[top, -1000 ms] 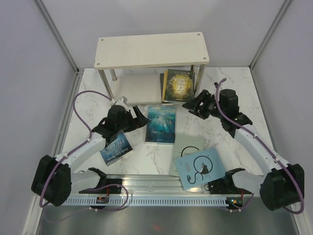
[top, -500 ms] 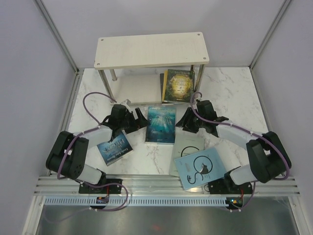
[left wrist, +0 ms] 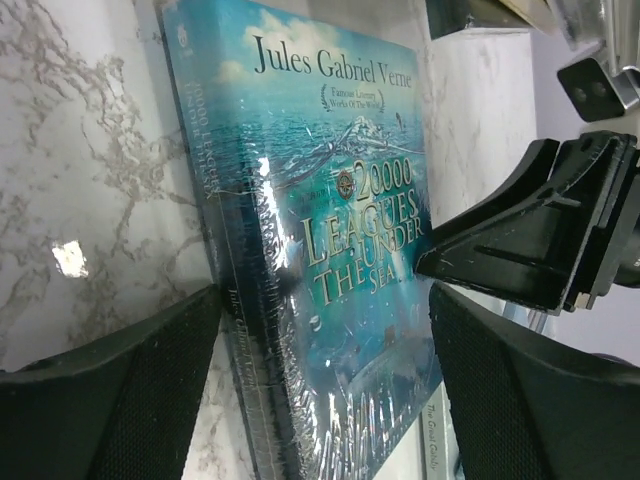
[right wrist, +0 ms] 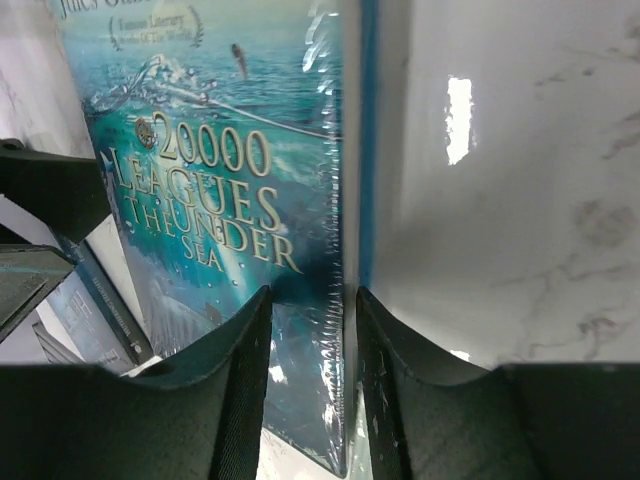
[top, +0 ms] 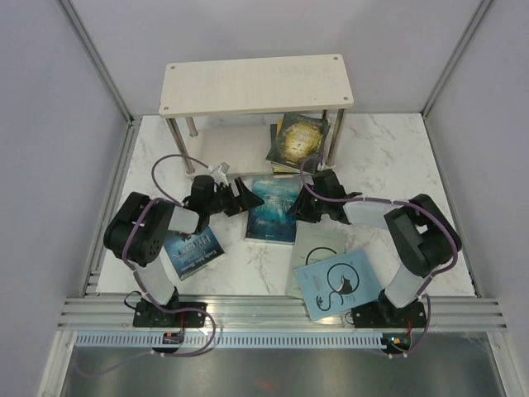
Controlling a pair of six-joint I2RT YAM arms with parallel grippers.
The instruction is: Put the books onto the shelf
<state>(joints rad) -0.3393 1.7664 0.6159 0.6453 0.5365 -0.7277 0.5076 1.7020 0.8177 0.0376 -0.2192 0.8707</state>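
Teal book (top: pixel 273 211), "20,000 Leagues Under the Sea", glossy shrink-wrap, lies flat on the marble table (top: pixel 388 157) just in front of the shelf (top: pixel 256 83), not on it. Right gripper (top: pixel 297 205) is at its right edge with jaws narrow. One finger (right wrist: pixel 230 400) is over the cover, the other on the table side of the edge; can't tell if they actually pinch it. Left gripper (top: pixel 238 198) is at the spine side, jaws wide apart, straddling the spine, gripping nothing. Both sit low, facing each other across the book. Green-gold book (top: pixel 299 139) sits skewed on the shelf's lower board. Dark blue book (top: pixel 192 251) is beside the left arm. Pale blue cat book (top: pixel 339 283) overlaps a grey book (top: pixel 321 241) near the right base.
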